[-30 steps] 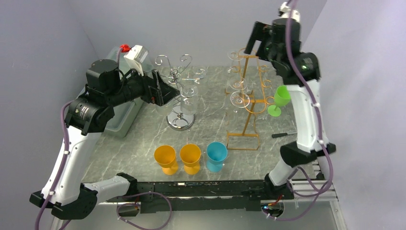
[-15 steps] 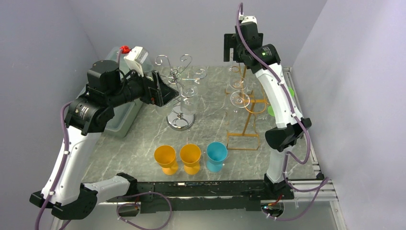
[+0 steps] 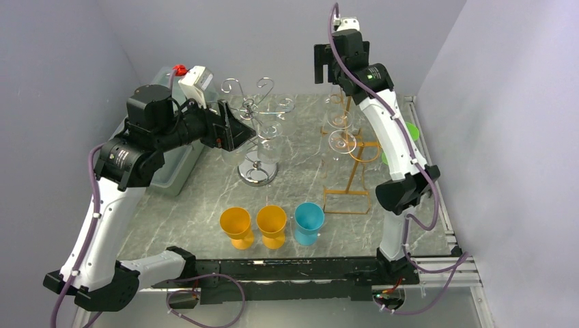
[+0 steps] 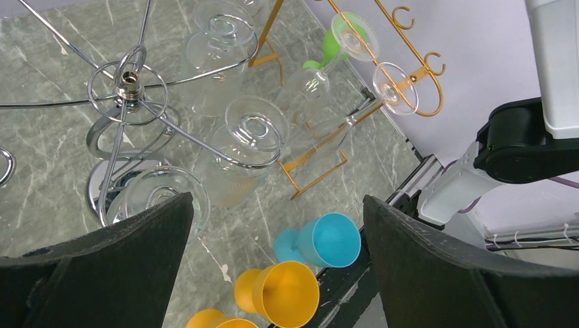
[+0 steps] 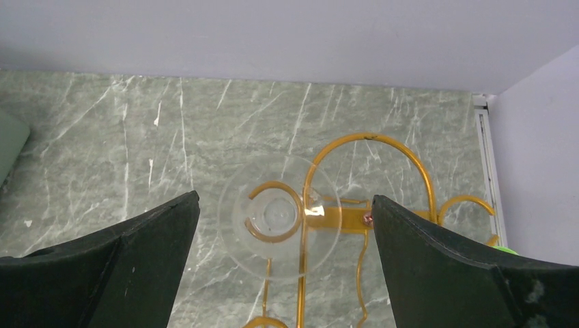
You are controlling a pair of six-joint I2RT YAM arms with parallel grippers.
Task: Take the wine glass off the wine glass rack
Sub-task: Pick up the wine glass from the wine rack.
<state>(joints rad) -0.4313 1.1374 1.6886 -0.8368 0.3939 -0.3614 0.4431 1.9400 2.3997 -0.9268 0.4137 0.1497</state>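
The right gripper [image 5: 285, 198] is hovering with fingers spread wide and empty, at the upper middle of the overhead view. Centred between them in its wrist view, a clear glass [image 5: 276, 217] is hanging upside down by its foot on the gold rack [image 5: 372, 147]. It is probably light, slippery and fragile, so the stem looks the safest hold. The left gripper [image 4: 278, 201] is gaping empty too.

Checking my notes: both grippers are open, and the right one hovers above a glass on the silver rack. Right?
Wrong rack: the right wrist view shows the right gripper above a wine glass on the gold rack. Both it and the left gripper are open.
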